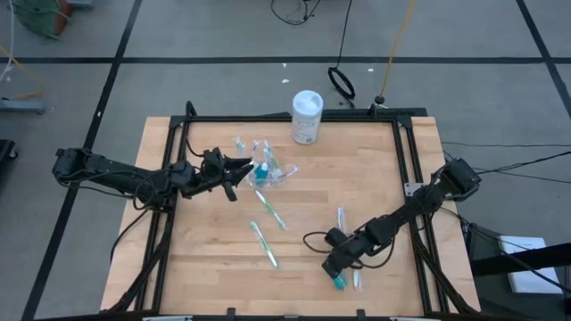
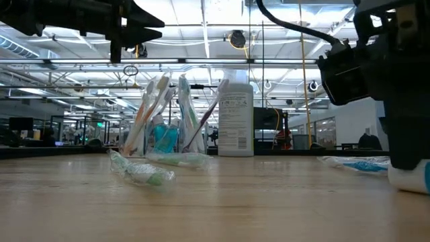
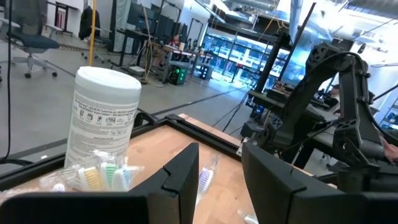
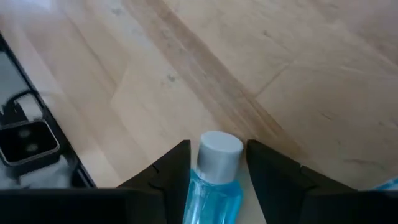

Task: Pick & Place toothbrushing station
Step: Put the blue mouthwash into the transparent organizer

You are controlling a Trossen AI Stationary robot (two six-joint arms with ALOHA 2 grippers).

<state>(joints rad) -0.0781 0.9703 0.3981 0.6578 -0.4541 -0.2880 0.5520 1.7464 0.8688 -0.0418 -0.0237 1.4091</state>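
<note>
Gripping teal bottle [image 4: 214, 186] between its fingers, right gripper [image 1: 337, 270] low near table's front edge. Left gripper [image 1: 239, 171] hangs parted, nothing held, beside clear cup [image 1: 268, 172] of toothbrushes.

I see a pale wooden table [image 1: 375, 178] with a black frame, standing on a grey floor [image 1: 223, 36] crossed by dark lines. Far ahead of the left gripper [image 1: 243, 169], past the table's far edge, loose black cables [image 1: 294, 11] lie on that floor. Off to the outer side of the right gripper [image 1: 332, 267], more cables run across the floor. Looking level past both grippers, I get a big open hall: rows of bright ceiling lights [image 2: 201, 20], metal trusses and glass partitions. Forward of the left gripper there is an office chair [image 3: 31, 43], a yellow post [image 3: 93, 28] and cluttered desks [image 3: 155, 43].
</note>
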